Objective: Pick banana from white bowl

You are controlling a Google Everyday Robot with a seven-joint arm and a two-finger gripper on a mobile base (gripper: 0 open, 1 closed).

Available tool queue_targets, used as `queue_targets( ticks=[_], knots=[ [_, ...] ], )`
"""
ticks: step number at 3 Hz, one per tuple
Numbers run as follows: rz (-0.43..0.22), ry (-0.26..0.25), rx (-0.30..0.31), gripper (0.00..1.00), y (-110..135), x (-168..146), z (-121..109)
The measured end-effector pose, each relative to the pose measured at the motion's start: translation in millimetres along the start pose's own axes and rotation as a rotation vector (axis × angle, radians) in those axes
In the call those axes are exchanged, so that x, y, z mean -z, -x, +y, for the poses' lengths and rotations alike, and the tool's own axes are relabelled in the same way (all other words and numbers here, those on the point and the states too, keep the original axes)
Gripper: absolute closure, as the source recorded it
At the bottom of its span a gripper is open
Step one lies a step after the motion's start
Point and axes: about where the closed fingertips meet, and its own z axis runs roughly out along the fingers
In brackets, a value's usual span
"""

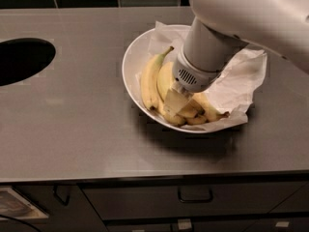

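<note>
A bunch of yellow bananas (150,81) lies in the large shallow white bowl (129,67) on the grey steel counter. A crumpled white paper sheet (236,81) lines the bowl's right side, under the bananas. My gripper (174,103) reaches down from the upper right on the thick white arm (212,47) and is low inside the bowl, in among the bananas at the middle of the bunch. The wrist hides the gripper's base and part of the bananas.
A dark round opening (19,59) is cut into the counter (77,129) at the left. Dark tiles run along the back wall. Drawers with handles (195,196) sit below the counter's front edge.
</note>
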Motion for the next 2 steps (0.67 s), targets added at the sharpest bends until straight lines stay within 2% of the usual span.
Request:
queue_targets(
  ticks=[2],
  knots=[
    [-0.099,-0.12,-0.003,1.0,-14,61,-21]
  ],
)
